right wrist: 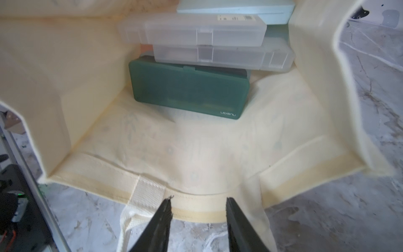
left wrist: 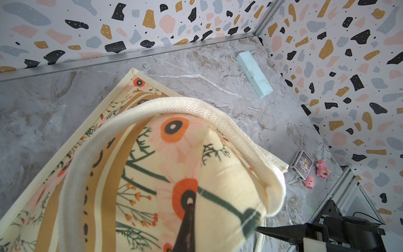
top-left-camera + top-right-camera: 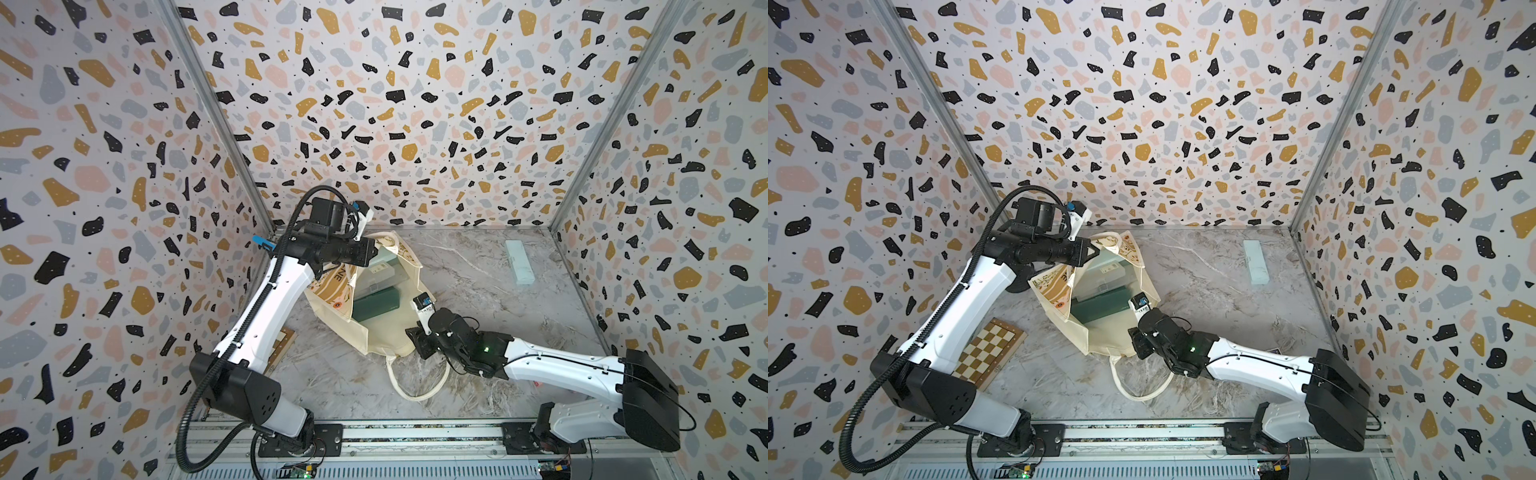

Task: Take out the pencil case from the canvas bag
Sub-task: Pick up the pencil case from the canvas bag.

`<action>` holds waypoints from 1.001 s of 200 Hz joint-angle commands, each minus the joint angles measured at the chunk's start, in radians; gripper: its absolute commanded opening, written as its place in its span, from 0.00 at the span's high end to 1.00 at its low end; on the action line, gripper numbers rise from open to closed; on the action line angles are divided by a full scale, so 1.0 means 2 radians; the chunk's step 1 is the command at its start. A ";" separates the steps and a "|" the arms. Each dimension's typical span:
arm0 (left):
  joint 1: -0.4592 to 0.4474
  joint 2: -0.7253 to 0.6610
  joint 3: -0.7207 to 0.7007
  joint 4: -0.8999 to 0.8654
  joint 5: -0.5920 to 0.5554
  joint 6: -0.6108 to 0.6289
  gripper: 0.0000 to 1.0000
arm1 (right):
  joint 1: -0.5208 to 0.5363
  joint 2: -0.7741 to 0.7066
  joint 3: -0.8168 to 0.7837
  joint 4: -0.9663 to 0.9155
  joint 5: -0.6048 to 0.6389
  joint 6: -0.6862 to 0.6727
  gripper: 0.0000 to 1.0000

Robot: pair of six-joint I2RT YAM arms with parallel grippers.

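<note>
Jaws of left gripper [image 2: 190, 209] pinch canvas bag [image 3: 384, 334] fabric, right gripper [image 1: 198, 200] spread at bag mouth, green pencil case [image 1: 187, 87] inside it.

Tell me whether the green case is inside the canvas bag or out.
Inside. The green case lies on the floor of the canvas bag, partly beneath two clear cases.

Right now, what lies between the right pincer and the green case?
Only bare cream lining of the bag. The right wrist view shows nothing else between the open right pincer and the green case.
</note>
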 commanded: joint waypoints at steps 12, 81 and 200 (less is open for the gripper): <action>-0.002 -0.029 -0.005 0.049 0.001 -0.024 1.00 | 0.000 0.080 0.076 0.008 -0.010 0.020 0.58; 0.003 -0.041 -0.020 0.062 0.006 -0.035 1.00 | -0.050 0.226 0.198 -0.007 -0.027 0.087 0.58; 0.014 -0.037 -0.021 0.065 0.061 -0.024 1.00 | -0.108 0.300 0.274 -0.028 -0.088 -0.110 0.00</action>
